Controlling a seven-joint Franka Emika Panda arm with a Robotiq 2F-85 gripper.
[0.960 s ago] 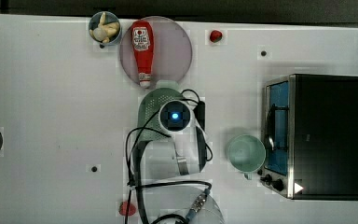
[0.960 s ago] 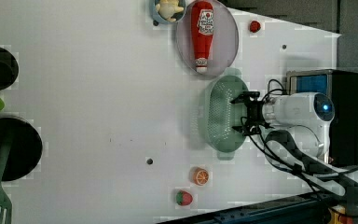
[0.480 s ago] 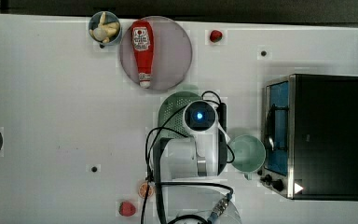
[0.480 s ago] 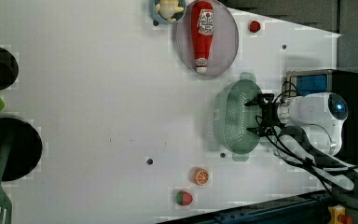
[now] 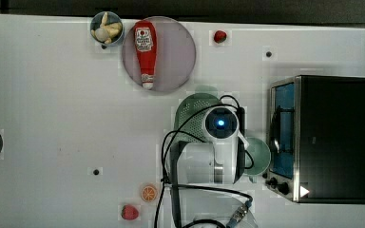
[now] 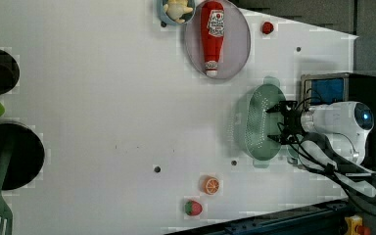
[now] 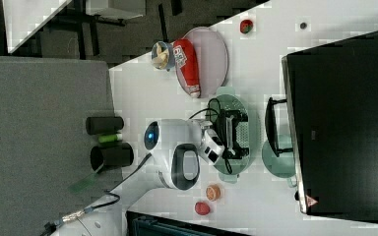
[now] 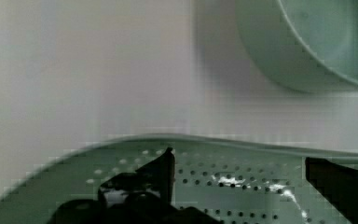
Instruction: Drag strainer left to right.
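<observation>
Left view shows my gripper (image 6: pixel 280 123) reaching down into the strainer (image 6: pixel 257 122), fingers spread wide apart inside the bowl and clamped on nothing. The strainer sits on the white table (image 6: pixel 103 98) just below the grey plate (image 6: pixel 235 29) with the ketchup bottle (image 6: pixel 212 36), and close beside the toaster oven (image 6: pixel 330 88) at the left view's right. In the wrist view I see its perforated floor between my two dark fingertips (image 8: pixel 161 170), its far rim curving ahead, and beyond it the plain mint cup (image 8: pixel 317 42), near but apart from the rim.

I judge this strainer light, thin plastic: stiff enough to hold its oval, smooth underneath, so it should slide easily on the tabletop. It is hardly fragile, though a hard squeeze could flex the wall. The best purchase seems to be the inner wall, pushed from within by my spread fingers, or one of the tab handles (image 6: pixel 270 80) at either end.

Against the earlier left view, the strainer has travelled toward the left view's right, nearer the oven and the cup, and my arm has moved with it. In the top view the strainer (image 5: pixel 192 114) has likewise shifted rightward, and my arm now partly covers the cup (image 5: pixel 259 154).
</observation>
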